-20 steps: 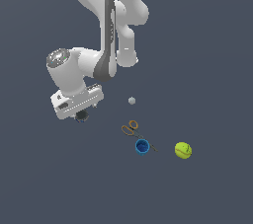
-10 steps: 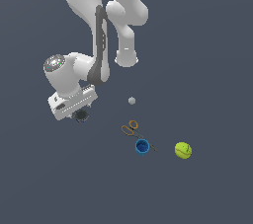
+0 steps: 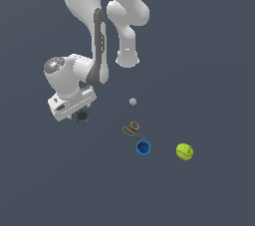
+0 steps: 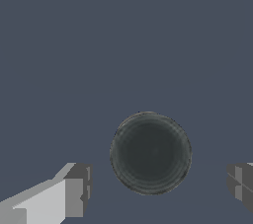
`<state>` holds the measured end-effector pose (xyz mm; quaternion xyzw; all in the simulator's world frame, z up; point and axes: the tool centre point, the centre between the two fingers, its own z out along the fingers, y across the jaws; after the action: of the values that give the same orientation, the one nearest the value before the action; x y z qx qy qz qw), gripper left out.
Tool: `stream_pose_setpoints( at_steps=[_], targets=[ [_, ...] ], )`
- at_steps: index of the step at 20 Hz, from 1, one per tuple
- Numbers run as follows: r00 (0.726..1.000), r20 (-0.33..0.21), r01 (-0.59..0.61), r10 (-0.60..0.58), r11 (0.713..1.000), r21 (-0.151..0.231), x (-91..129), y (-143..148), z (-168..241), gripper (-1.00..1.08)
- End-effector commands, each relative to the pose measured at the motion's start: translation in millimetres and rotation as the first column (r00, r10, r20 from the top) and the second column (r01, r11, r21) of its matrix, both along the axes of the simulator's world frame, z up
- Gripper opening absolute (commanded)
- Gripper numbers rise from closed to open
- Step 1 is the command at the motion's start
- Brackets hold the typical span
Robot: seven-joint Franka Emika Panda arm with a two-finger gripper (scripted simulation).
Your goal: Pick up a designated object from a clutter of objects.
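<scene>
1. Wrist view: my gripper (image 4: 157, 186) is spread wide, one finger (image 4: 76, 191) on each side of the can (image 4: 150, 152), with a clear gap on both sides, so it grips nothing.
2. The can sits between the fingers, seen end-on: a dark round top with faint concentric rings and a dull sheen (its side is hidden from this angle).
3. In the exterior view the gripper (image 3: 79, 114) hangs right over the can (image 3: 81, 116), which shows as a dark blob under the white hand. The fingertips have not yet reached the can's height.
4. My reading of progress: the alignment looks done; the lowering onto the can, the closing and the lift are left.
5. Further out, toward the exterior view's right, lie the scissors (image 3: 131, 129) with thin orange loops, and just beside them a glossy blue cup (image 3: 143, 147).
6. A fuzzy yellow-green ball (image 3: 184, 151) sits near the cup, and a small grey sphere (image 3: 133, 101) is above the scissors in the picture, all well apart from the can.
</scene>
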<state>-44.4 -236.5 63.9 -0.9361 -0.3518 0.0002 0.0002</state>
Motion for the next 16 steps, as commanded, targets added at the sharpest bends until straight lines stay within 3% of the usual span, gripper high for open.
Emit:
stream_pose_setpoints(
  at_steps=[1, 16],
  targets=[
    [1.0, 0.0, 0.0, 0.0, 1.0, 0.0, -0.1, 0.1, -2.3, 1.0],
    [1.0, 0.0, -0.003, 0.003, 1.0, 0.0, -0.6, -0.3, -50.0, 1.0]
  ],
)
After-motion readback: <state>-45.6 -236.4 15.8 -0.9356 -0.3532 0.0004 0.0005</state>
